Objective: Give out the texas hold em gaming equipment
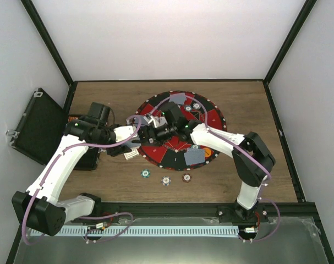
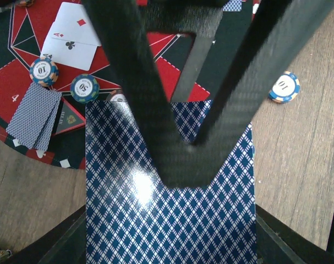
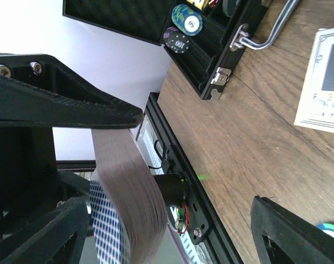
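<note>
My left gripper [image 1: 127, 143] [image 2: 172, 242] is shut on a deck of playing cards [image 2: 167, 214] with blue diamond backs, held over the mat's left edge. The right gripper [image 1: 147, 133] [image 3: 167, 231] is open, its black fingers [image 2: 128, 82] spread in a V over the deck's top. In the right wrist view the deck [image 3: 128, 187] shows edge-on beside one finger, far from the other. Face-down cards [image 2: 34, 115], two face-up cards [image 2: 73, 36] and poker chips [image 2: 44, 71] [image 2: 84, 88] lie on the mat. Three chips [image 1: 146, 174] [image 1: 166, 180] [image 1: 186, 177] lie on the wood in front.
The round red-and-black mat [image 1: 211, 118] fills the table's middle. An open black case [image 1: 37, 126] stands at the left edge, with chips in its tray [image 3: 183, 22]. A white leaflet [image 3: 326, 82] lies on the wood beside it.
</note>
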Motion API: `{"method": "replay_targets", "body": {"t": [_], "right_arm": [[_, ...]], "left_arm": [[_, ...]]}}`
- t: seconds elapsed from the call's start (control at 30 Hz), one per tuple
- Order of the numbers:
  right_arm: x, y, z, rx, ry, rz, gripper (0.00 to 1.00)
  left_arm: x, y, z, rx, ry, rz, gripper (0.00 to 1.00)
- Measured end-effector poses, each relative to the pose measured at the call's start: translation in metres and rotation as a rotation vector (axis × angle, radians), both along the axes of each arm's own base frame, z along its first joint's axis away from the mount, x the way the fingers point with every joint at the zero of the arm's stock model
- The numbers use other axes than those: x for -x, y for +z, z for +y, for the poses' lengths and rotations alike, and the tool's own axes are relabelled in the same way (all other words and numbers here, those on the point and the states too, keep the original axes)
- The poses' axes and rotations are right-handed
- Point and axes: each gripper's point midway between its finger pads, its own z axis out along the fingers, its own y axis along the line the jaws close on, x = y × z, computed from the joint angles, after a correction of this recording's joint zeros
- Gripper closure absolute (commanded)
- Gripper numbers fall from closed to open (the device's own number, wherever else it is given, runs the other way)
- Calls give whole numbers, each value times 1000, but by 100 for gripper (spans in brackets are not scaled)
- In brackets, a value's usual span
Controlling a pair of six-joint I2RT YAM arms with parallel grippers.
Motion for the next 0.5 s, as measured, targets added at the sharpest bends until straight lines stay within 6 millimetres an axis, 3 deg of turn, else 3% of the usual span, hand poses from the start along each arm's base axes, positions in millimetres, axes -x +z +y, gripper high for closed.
{"method": "replay_targets", "body": {"t": [0.23,0.5], "right_arm": [[4,-13,22,-28,52,53,22],[-2,-14,25,-47,63,72,32]], "left_arm": [[0,0,0,-1,0,0,95],[-1,-2,2,-16,6,4,95]]}}
